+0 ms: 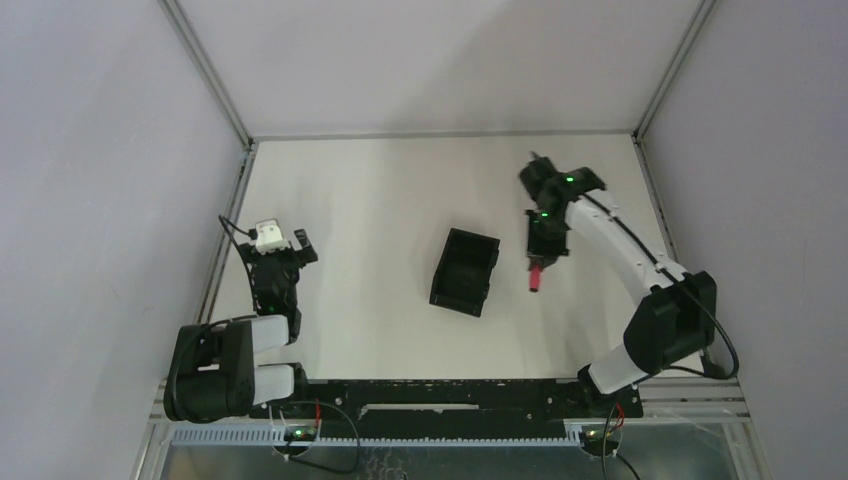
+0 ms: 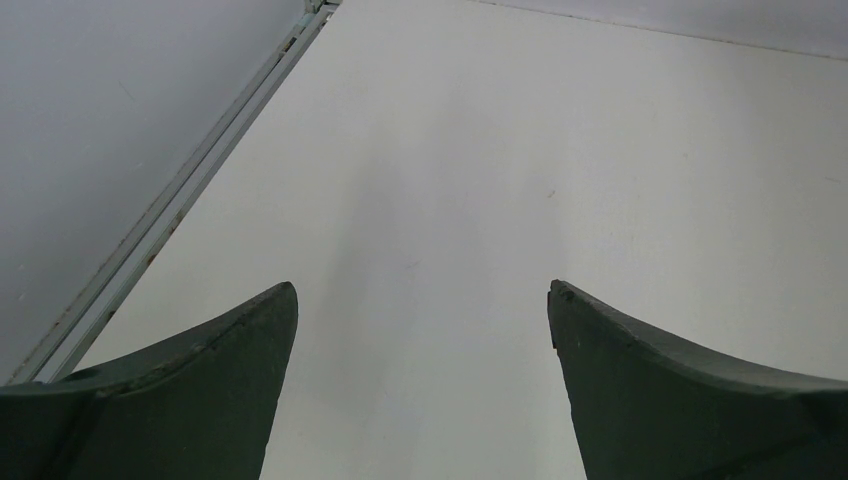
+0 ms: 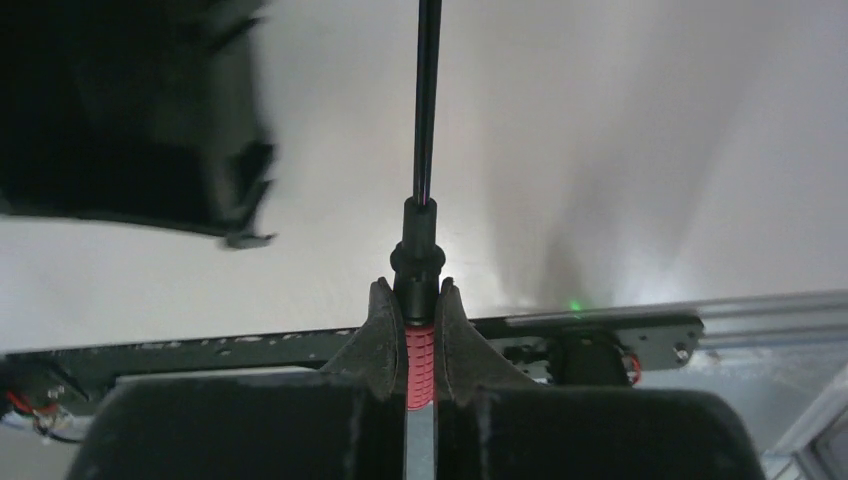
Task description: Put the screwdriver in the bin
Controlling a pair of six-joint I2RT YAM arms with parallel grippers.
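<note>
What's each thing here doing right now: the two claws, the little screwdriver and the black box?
left gripper: open, nothing between its fingers.
right gripper: shut on the screwdriver's red handle.
screwdriver: held by the right gripper, beside the bin, not in it.
bin: on the table, open-topped, screwdriver not yet inside.

Bin mid-table, screwdriver just to its right.
The bin [image 1: 465, 271] sits on the table [image 1: 380, 190]; the screwdriver [image 1: 535, 278] is between the right jaws, beside it; the left jaws are well apart, far left.
</note>
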